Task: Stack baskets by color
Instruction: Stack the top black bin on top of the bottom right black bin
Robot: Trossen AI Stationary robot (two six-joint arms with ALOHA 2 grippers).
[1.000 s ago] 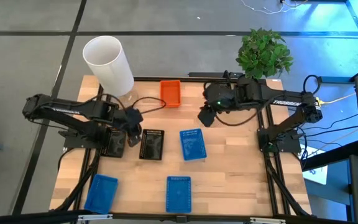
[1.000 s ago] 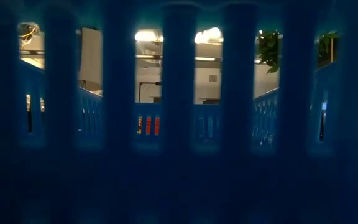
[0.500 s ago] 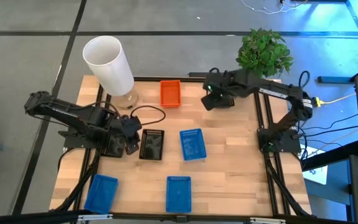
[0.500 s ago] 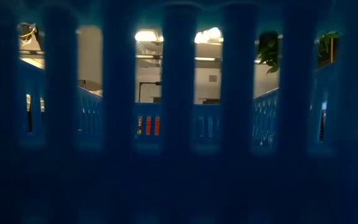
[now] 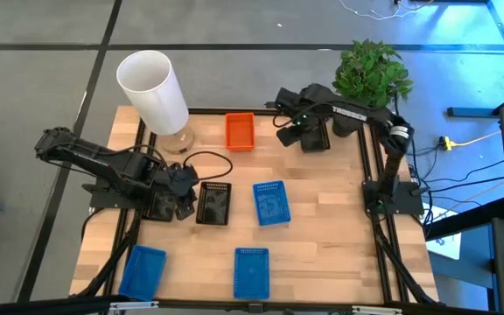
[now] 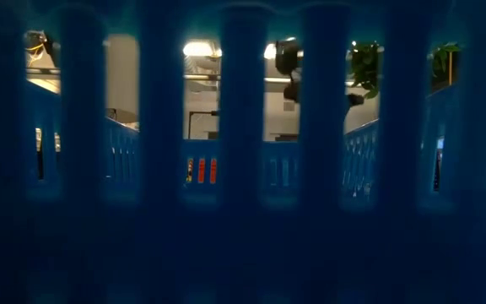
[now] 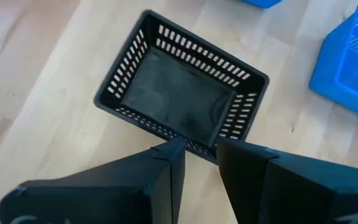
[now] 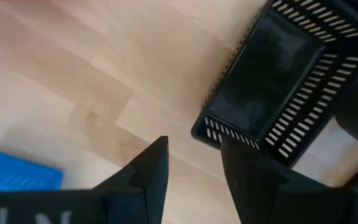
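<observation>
Since the earlier frame the right gripper (image 5: 289, 133) has swung to the table's back, near the orange basket (image 5: 240, 131), while from above the left gripper (image 5: 185, 188) sits just beside a black basket (image 5: 214, 203). The low view is walled off by a blue basket (image 6: 243, 245). In the left wrist view its fingers stand apart and empty well above the black basket, so we judge a close here would not touch it; the right wrist view shows its fingers likewise apart, holding nothing.
</observation>
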